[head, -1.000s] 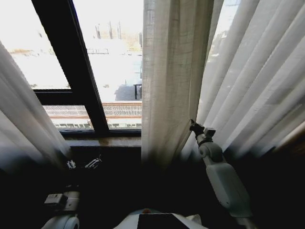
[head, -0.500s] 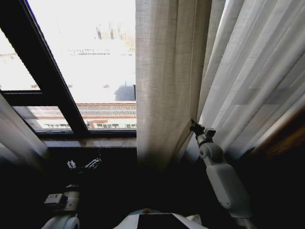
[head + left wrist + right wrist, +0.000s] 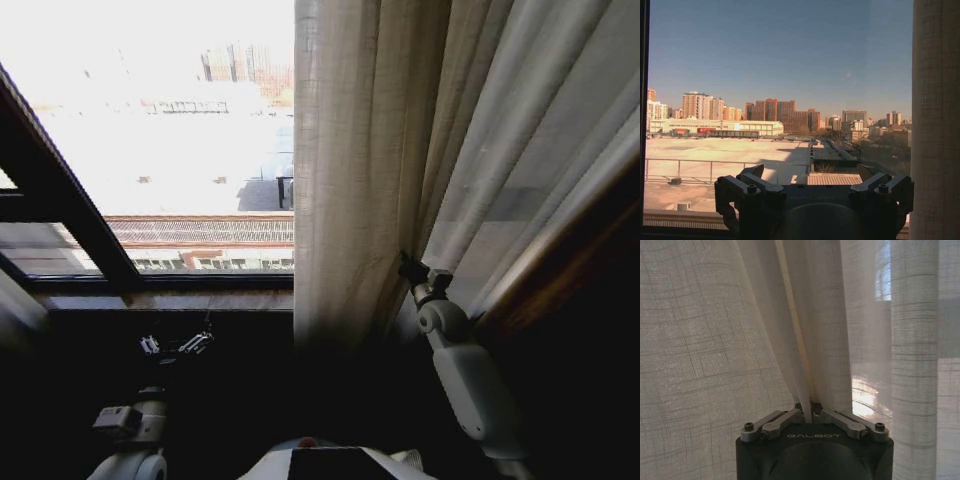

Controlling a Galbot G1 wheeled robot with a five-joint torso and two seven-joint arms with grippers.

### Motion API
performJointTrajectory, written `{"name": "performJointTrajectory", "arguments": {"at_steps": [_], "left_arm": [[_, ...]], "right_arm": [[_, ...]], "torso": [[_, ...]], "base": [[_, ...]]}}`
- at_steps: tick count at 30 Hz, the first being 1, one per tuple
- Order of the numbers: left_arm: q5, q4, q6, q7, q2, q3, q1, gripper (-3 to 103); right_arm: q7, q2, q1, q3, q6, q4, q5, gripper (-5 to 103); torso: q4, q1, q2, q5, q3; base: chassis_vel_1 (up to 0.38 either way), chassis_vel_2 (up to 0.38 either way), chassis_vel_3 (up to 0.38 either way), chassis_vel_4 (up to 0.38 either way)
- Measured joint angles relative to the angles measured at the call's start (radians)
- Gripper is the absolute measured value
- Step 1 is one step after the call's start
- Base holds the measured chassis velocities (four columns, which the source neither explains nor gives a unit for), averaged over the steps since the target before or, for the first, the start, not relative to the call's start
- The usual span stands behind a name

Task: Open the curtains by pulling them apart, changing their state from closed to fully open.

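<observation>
One fold of the curtains (image 3: pixel 360 180) is pinched in the right claw (image 3: pixel 810 412), folds running vertically right of the bare window (image 3: pixel 170 150). Left claw (image 3: pixel 812 192) hangs open below the window, holding nothing; left arm is nearer.

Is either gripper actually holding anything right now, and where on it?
The right gripper pinches a fold of the right curtain panel near its inner edge, low down. The left gripper is open, holding nothing.
</observation>
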Motion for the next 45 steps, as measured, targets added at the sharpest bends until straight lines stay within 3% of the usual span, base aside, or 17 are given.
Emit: {"name": "performJointTrajectory", "arguments": {"at_steps": [19,25,30,32,34,35,37,41,43,45], "left_arm": [[0.006,-0.002,-0.014,0.0,-0.003,0.0,0.005,100],[0.008,-0.003,-0.014,0.001,-0.004,0.002,0.007,100],[0.008,-0.003,-0.015,0.0,-0.004,0.001,0.007,100],[0.008,-0.002,-0.017,0.0,-0.004,0.001,0.007,100],[0.008,-0.001,-0.018,0.0,-0.004,0.001,0.006,100],[0.008,0.0,-0.018,0.0,-0.004,0.002,0.006,100],[0.008,0.001,-0.019,0.0,-0.004,0.002,0.006,100],[0.008,0.005,-0.021,0.0,-0.004,0.004,0.005,100],[0.008,0.006,-0.021,0.0,-0.004,0.004,0.005,100],[0.008,0.01,-0.023,0.0,-0.003,0.004,0.004,100]], "right_arm": [[-0.001,0.001,-0.011,0.003,0.012,0.005,-0.024,0],[0.0,0.001,-0.016,0.005,0.022,0.003,-0.032,0],[0.0,0.001,-0.019,0.005,0.022,0.003,-0.032,-3],[0.0,0.001,-0.022,0.005,0.022,0.004,-0.035,8],[-0.001,0.001,-0.022,0.005,0.022,0.004,-0.036,8],[-0.001,0.001,-0.022,0.004,0.023,0.004,-0.037,18],[-0.001,0.0,-0.022,0.004,0.023,0.004,-0.038,18],[0.0,0.0,-0.027,0.004,0.024,0.005,-0.04,40],[-0.001,0.0,-0.03,0.004,0.025,0.006,-0.041,40],[-0.001,0.002,-0.038,0.004,0.026,0.012,-0.044,51]], "torso": [[-0.0001,0.0,0.0,0.0003,0.0],[0.0002,0.0,0.0,0.0005,0.0],[0.0004,0.0,0.0,-0.0014,0.0],[0.0,0.0,0.0,-0.0005,0.0],[-0.0001,0.0,0.0,-0.0004,0.0],[-0.0001,0.0,0.0,-0.0004,0.0],[-0.0002,0.0,0.0,-0.0001,0.0],[-0.0002,0.0,0.0,0.0003,0.0],[-0.0001,0.0,0.0,0.0,0.0],[0.0,0.0,0.0,-0.0003,0.0]], "base": [[-0.343,-0.335,0.339,0.338],[-0.081,-0.096,0.112,0.079],[0.027,0.013,-0.011,-0.013],[0.043,0.046,-0.075,-0.042],[0.023,0.022,-0.037,-0.011],[0.0,0.0,0.0,0.0],[0.0,0.0,0.0,0.0],[0.0,0.0,0.0,0.0],[0.0,0.0,0.0,0.0],[0.0,0.0,0.0,0.0]]}}
